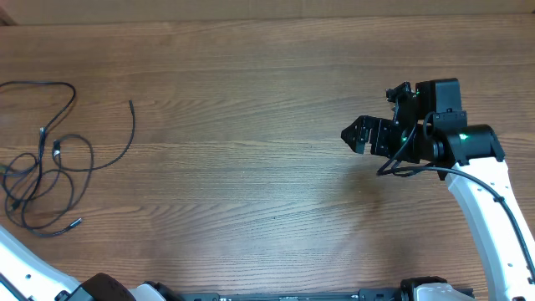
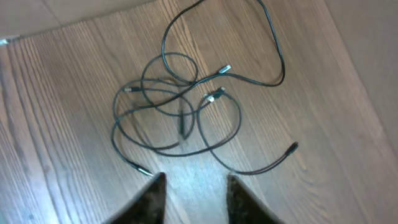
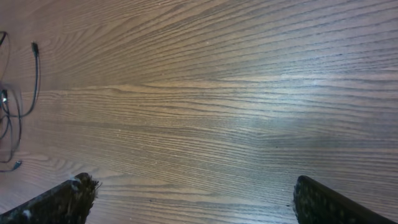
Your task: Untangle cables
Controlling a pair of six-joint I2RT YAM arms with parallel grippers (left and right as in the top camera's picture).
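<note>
Got the cables (image 2: 180, 112) in a loose tangle at the far left of the table (image 1: 251, 209). Got the left gripper (image 2: 193, 186) above them, jaws partly parted, gripping nothing, guessing to pick a strand. Got the right gripper (image 3: 189, 186) well apart, jaws spread wide, empty, probably just out of the way.

This looks like a robot lab or test room to me. I work at a wide brown table with a wood-grain top (image 1: 251, 75). My white right arm with black joints (image 1: 489, 201) and my white left arm (image 1: 21, 255) come up from its near edge. A small green light (image 1: 462, 136) glows on the right one. Thin black cords with small plugs (image 1: 57, 152) lie at the left side.
</note>
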